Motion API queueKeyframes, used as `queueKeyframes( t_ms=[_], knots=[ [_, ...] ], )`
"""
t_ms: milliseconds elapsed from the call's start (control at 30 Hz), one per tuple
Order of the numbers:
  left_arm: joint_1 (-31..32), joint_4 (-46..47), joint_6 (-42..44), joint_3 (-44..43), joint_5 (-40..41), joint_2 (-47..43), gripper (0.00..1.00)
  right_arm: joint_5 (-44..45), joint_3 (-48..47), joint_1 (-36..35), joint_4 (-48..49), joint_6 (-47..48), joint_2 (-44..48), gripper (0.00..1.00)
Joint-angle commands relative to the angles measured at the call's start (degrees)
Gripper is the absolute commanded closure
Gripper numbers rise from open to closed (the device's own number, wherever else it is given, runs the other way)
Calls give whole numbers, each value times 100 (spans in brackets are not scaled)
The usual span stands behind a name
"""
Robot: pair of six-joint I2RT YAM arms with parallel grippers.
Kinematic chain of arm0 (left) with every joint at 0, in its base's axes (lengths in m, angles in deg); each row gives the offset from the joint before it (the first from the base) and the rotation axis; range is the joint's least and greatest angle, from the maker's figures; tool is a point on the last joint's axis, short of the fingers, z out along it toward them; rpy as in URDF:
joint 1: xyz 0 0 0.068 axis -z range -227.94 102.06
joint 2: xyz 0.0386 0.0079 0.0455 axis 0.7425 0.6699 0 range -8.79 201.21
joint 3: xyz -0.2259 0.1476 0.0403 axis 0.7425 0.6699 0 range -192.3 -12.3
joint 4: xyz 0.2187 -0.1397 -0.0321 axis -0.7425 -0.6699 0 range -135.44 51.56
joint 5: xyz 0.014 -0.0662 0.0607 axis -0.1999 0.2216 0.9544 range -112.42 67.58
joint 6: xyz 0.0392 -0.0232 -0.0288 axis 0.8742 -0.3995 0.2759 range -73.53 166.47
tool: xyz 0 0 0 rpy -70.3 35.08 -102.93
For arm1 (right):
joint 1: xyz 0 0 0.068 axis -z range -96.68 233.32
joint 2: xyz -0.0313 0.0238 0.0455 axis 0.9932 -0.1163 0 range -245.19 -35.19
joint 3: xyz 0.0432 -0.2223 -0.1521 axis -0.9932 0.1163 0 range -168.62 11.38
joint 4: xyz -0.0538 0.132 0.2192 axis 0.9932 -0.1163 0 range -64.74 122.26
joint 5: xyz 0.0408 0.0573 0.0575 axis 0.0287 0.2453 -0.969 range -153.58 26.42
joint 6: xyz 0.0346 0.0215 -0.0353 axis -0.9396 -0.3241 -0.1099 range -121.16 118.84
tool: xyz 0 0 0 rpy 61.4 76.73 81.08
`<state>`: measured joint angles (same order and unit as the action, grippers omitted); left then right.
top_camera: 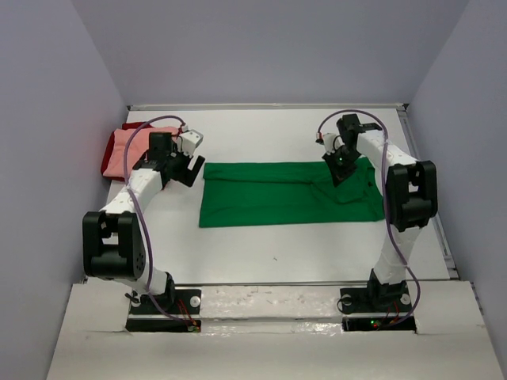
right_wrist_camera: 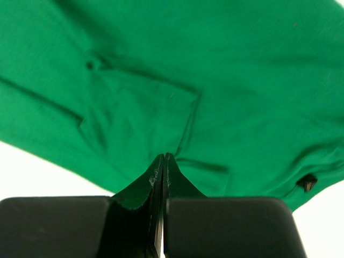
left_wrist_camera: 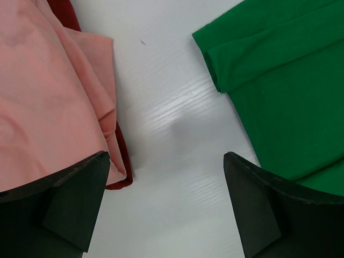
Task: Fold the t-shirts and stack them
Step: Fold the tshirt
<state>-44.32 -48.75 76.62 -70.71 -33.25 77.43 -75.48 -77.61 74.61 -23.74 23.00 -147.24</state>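
A bright green cloth short-sleeved t-shirt [top_camera: 277, 194] lies spread flat as a wide rectangle in the middle of the white table [top_camera: 317, 253], its long side running left to right. A sleeve is folded in over the body near its right end, and the right wrist view shows creases there. At the table's far left corner sits a salmon pink cloth t-shirt [top_camera: 127, 150], folded on top of a dark red cloth t-shirt [top_camera: 107, 165]. Only the red one's edges show beneath it. This stack of 2 is apart from the green shirt, with bare table between them.

The left gripper [top_camera: 184, 165] hangs above that strip of bare table, between the stack and the green shirt's left edge. Its 2 fingers are spread wide and grasp nothing. From the left wrist camera, the pink shirt [left_wrist_camera: 48, 91] fills the left side, with the dark red shirt [left_wrist_camera: 121, 156] peeking out at its lower edge, and the green shirt [left_wrist_camera: 285, 80] fills the right side.

The right gripper [top_camera: 341, 176] is down at the right part of the green shirt. Its fingers are pressed fully together, tips at the fabric [right_wrist_camera: 242, 80]. I cannot tell whether any cloth is pinched between them.
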Motion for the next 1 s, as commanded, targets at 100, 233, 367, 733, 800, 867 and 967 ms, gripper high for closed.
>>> queueKeyframes(
  t_ms=[100, 233, 367, 733, 800, 867, 967],
  knots=[
    [-72, 345, 79, 304, 81, -710, 1, 223, -153, -34, 547, -114, -422, 100],
    [-89, 398, 122, 445, 107, -878, 1, 346, -215, -34, 696, -114, -581, 100],
    [-177, 468, 123, 585, 64, -992, 1, 469, -215, -34, 776, -96, -634, 100],
    [-318, 468, 87, 665, -270, -1107, 1, 812, -321, -34, 758, -26, -405, 100],
    [-485, 468, 87, 656, -297, -1107, 1, 838, -347, -34, 758, -34, -397, 100],
    [-493, 459, 79, 656, -323, -1133, 1, 847, -382, -34, 741, -34, -388, 100],
    [-511, 468, 79, 665, -367, -1168, 1, 874, -461, -34, 697, -35, -291, 100]
  ],
)
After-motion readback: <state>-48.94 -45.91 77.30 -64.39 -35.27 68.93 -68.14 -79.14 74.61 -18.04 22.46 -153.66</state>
